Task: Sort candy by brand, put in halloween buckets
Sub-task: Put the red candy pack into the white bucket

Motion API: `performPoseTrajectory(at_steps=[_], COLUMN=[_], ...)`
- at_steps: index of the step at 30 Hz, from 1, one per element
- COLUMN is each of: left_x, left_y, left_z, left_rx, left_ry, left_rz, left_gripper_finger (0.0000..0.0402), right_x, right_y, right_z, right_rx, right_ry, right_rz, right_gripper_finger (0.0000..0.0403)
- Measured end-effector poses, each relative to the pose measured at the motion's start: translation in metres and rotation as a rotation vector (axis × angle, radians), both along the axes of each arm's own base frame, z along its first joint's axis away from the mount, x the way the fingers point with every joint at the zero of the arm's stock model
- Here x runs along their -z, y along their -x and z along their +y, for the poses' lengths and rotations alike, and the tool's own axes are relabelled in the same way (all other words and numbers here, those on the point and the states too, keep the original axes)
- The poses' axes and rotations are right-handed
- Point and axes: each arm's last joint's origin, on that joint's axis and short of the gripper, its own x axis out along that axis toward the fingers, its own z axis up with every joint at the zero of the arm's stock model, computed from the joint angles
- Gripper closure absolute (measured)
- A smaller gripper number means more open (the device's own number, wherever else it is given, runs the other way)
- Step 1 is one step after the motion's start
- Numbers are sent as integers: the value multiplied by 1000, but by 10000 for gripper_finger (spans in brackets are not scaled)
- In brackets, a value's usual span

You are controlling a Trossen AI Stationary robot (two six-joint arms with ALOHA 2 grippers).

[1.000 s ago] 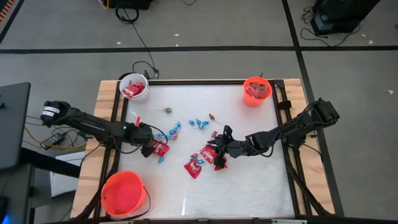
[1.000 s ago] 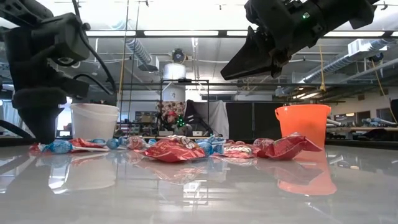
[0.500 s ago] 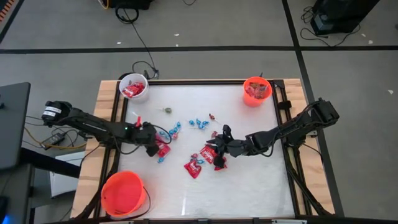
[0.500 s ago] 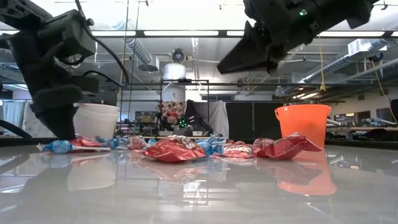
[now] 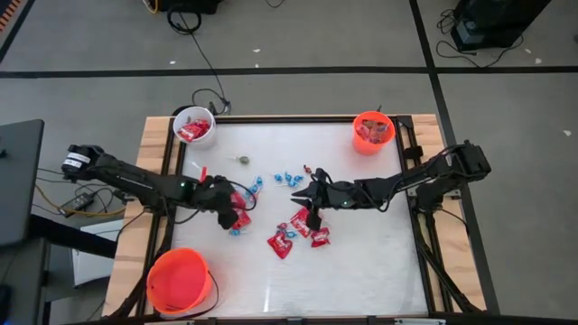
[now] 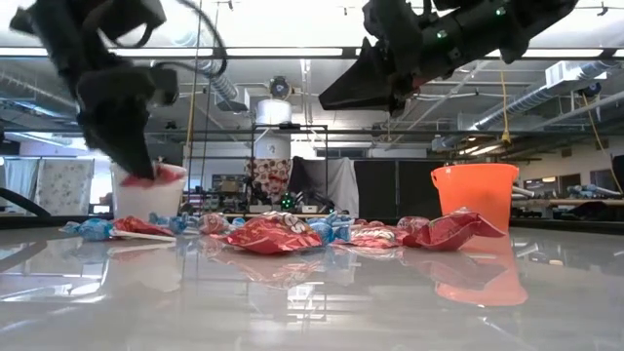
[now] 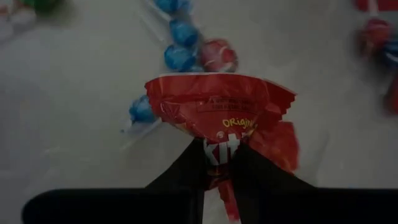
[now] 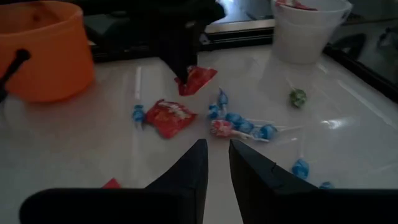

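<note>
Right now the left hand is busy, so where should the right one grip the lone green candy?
Across its round wrapped head, straight down from above. The green candy lies alone on the table, apart from the blue pieces, leaving the open right hand room on both sides.

The table [image 5: 361, 271] has a glossy white top inside a black frame [image 5: 135, 212]. A black cable [image 5: 203, 54] runs across the grey floor [image 5: 298, 36] to the table's far left corner. Dark equipment [image 5: 492, 23] stands beyond the far right corner.
</note>
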Motion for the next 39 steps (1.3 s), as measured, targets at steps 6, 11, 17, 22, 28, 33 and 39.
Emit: performPoseTrajectory(at_steps=[6,11,17,22,28,33,39], left_x=[-43,-66,-85,-119,-112,-88,-75], left_y=[-9,-9,-5,12,31,42,46], left_z=[20,59,107,143,183,207,229], left_rx=[20,-33,-160,-375,-542,-627,-697], left_ry=[-59,-77,-166,-274,-241,-130,-167], left_rz=[57,110,126,122,224,416,496], left_gripper_finger=[342,344,344,345,357,356,348], right_x=[1,5,11,10,11,13,14], right_y=[0,2,6,6,6,8,9], right_z=[-3,-2,4,5,6,12,14], right_rx=[-15,-10,-28,-22,-16,-38,-42], right_ry=[-9,-42,-52,-56,-73,-77,-74], right_rz=[7,49,119,113,118,141,149], right_gripper_finger=[324,324,324,325,325,325,325])
